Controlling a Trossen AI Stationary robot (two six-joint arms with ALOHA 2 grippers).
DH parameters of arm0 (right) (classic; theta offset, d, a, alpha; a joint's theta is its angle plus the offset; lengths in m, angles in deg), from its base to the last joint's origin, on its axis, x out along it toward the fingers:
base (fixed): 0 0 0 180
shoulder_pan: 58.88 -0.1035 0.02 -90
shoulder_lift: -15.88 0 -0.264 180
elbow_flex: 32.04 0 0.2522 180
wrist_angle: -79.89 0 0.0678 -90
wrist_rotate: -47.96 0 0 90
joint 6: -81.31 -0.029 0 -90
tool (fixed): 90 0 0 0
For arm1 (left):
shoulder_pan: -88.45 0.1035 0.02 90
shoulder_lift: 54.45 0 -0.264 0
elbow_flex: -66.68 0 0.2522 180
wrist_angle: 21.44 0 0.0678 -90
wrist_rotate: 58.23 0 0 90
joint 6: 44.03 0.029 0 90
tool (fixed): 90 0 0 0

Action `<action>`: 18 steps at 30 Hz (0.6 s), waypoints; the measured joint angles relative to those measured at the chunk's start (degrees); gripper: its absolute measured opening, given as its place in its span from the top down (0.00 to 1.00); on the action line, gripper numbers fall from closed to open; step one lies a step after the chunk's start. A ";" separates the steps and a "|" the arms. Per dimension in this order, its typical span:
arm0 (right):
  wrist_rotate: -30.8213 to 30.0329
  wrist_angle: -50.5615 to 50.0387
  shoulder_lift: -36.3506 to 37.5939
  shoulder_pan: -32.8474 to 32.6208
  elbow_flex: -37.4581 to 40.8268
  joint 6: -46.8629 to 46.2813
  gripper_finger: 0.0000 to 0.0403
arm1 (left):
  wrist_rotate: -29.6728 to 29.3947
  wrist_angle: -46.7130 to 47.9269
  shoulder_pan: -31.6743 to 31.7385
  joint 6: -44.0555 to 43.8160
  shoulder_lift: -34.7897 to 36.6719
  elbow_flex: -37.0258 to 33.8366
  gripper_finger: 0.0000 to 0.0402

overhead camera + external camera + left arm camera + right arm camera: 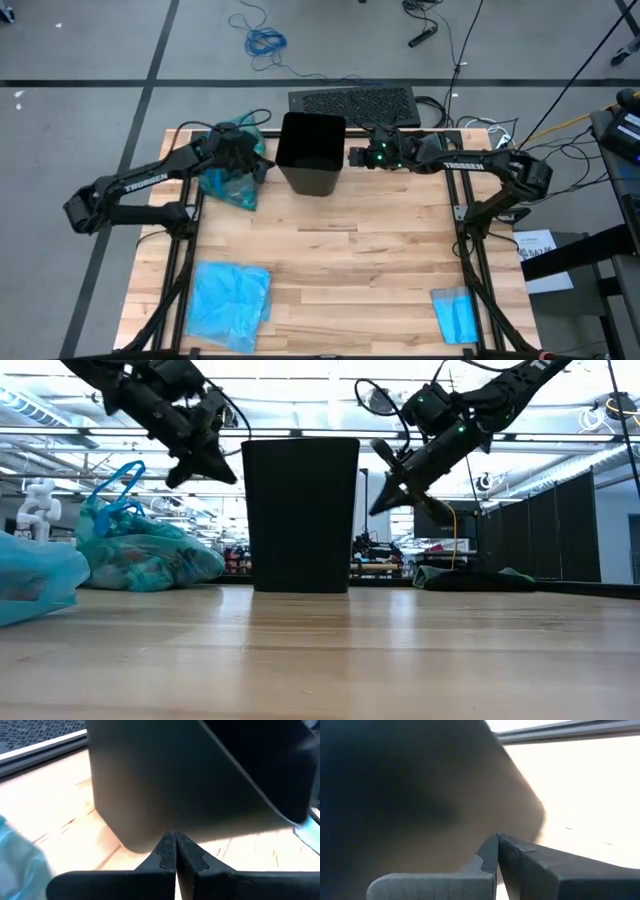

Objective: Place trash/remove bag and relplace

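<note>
A black bin (312, 152) stands upright on the far middle of the wooden table, with no liner showing in it. The dark teal bag (232, 182), full and knotted, lies on the table left of the bin. It also shows in the low view (140, 555). The light-blue replacement bag (230, 298) lies flat at the near left. My left gripper (268, 165) hangs shut just left of the bin's upper wall (190, 780). My right gripper (352, 157) hangs shut just right of the bin (410, 795). In the low view both tips stand a little apart from the bin. Loose trash is out of view.
A small blue folded cloth (455, 315) lies at the near right. A dark perforated mat (352, 102) sits behind the bin, past the table's far edge. Bare wood (350, 260) spreads across the table's middle and near side.
</note>
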 joint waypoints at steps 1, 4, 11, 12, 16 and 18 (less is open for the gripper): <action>-0.66 -2.38 0.66 -0.03 0.00 0.50 1.00 | -0.04 1.44 0.02 0.47 1.41 0.00 1.00; -1.71 -9.70 3.86 -0.17 0.00 1.42 1.00 | 0.15 6.93 -0.46 0.44 6.39 0.00 1.00; -6.99 -18.85 13.94 -9.80 0.00 3.27 1.00 | 3.71 17.10 -5.32 -4.31 18.22 0.08 1.00; -8.25 -19.71 15.18 -12.43 0.00 2.46 1.00 | 4.16 18.77 -6.38 -5.57 19.80 0.09 1.00; -13.61 -21.72 18.15 -23.90 0.00 -1.53 1.00 | 5.28 25.14 -10.81 -10.83 25.14 0.09 1.00; -15.75 -21.44 18.40 -29.51 0.00 -3.29 1.00 | 5.76 28.19 -13.29 -13.84 27.42 0.09 1.00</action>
